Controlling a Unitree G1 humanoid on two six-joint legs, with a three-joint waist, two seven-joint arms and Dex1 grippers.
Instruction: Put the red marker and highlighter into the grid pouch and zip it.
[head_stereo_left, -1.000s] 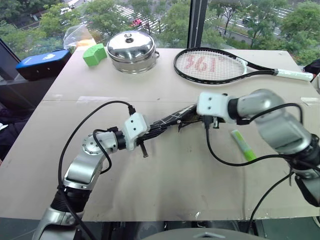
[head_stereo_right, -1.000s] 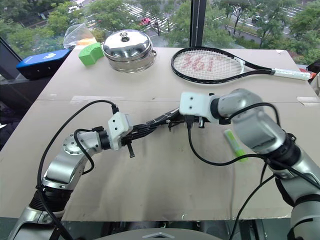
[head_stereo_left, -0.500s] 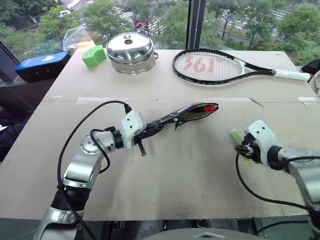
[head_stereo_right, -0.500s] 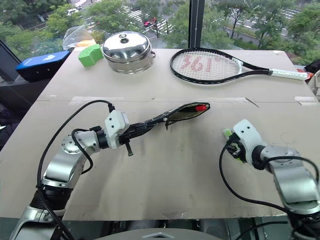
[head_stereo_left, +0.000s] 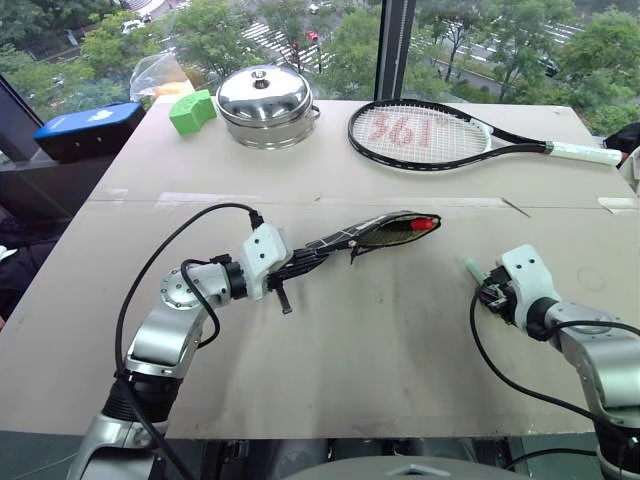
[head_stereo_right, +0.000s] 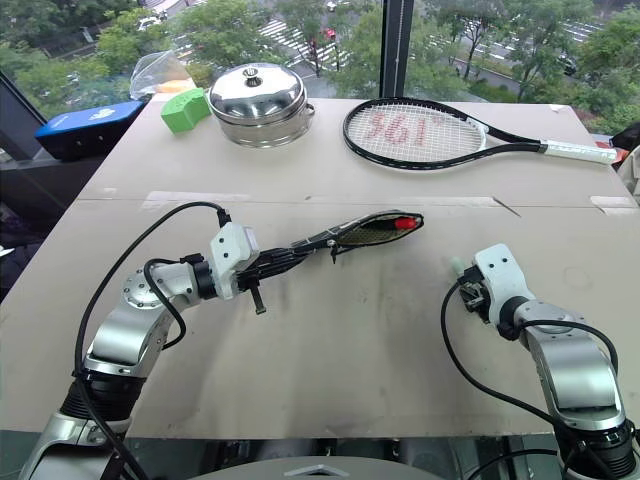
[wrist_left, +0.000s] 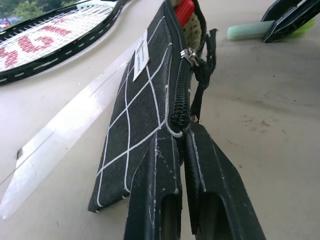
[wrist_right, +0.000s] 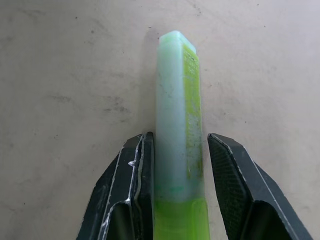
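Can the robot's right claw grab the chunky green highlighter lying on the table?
Probably yes. The right claw already straddles the chunky light-green highlighter on the table, one finger against it, the other a sliver off. Nothing lies between them.

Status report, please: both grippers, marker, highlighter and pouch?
Left gripper shut on black grid fabric pouch, unzipped, red-capped marker inside. Right gripper straddling light-green highlighter on table, one finger touching. Nothing in the way.
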